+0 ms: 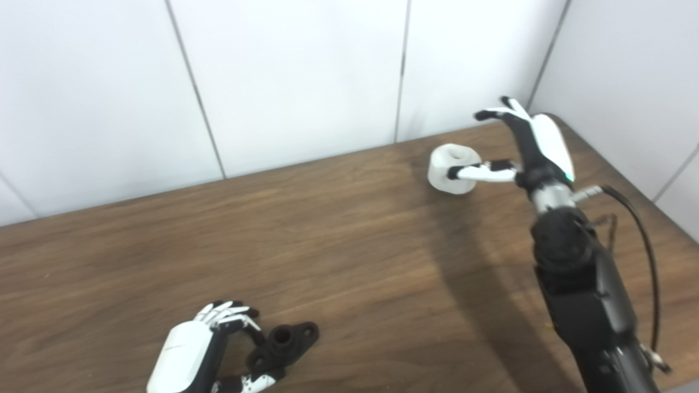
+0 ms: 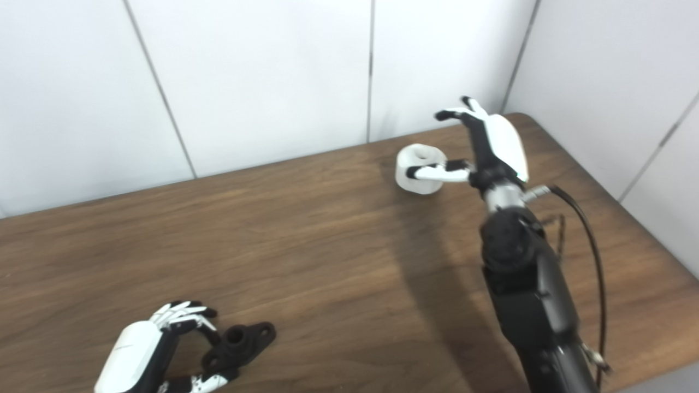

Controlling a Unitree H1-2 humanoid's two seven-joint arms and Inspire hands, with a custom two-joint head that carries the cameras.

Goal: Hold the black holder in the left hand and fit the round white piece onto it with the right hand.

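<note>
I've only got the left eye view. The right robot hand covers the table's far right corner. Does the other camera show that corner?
Observer: Yes. In the right eye view the rounded corner of the table shows just beside the right robot hand.
Operator: And the table's right edge, nearer the robot?
Observer: In that view the right edge shows farther toward the robot before it leaves the picture.

White-shelled hands [image 1: 538, 143] with black-tipped fingers [image 1: 494, 114]; black forearm [image 1: 584, 289] trailing a cable [image 1: 647, 240].
</note>
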